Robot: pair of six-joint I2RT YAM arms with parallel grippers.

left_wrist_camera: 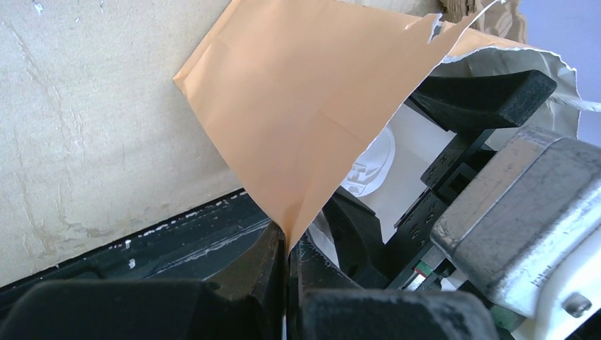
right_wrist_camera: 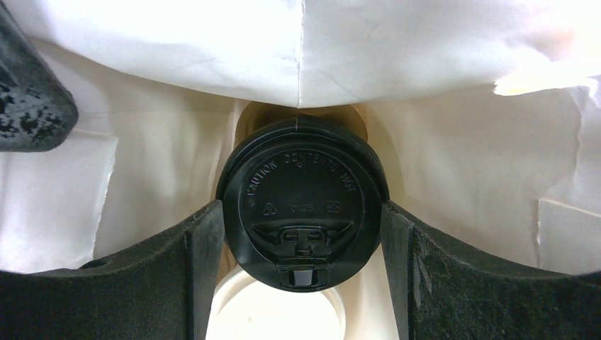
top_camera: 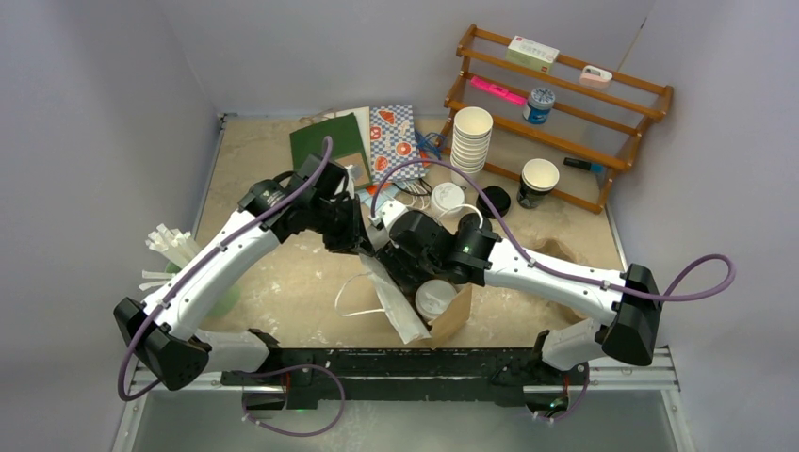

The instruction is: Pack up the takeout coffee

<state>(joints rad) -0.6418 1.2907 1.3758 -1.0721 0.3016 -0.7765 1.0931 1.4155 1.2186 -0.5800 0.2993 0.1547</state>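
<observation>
a sand-coloured table (top_camera: 273,282) is seen under both arms. a brown wooden rack (top_camera: 664,102) with slatted shelves is stood well beyond the paper bag, to its far right. the brown paper bag (top_camera: 405,315) (left_wrist_camera: 298,106) (right_wrist_camera: 425,49), white inside, is stood upright at the table's near edge, its mouth turned upward.

the left gripper (left_wrist_camera: 287,248) is clenched on the bag's rim at the mouth, with the brown paper pinched flat between its fingers. the right gripper (right_wrist_camera: 302,227) is reached into the bag's mouth, and its two dark fingers are pressed against opposite sides of a small black-lidded cup (right_wrist_camera: 302,191). only that cup's round plastic lid is shown, so the paper body cannot be made out.

a tall stack of white cups (top_camera: 471,141) is stood beyond the bag, near the rack.

the black-lidded cup is held inside the bag, with white lining around it. a small white-lidded cup (top_camera: 435,299) (left_wrist_camera: 368,170) (right_wrist_camera: 276,315) is lodged inside the bag too, just beside the black-lidded one. whether the two lids touch cannot be told.
</observation>
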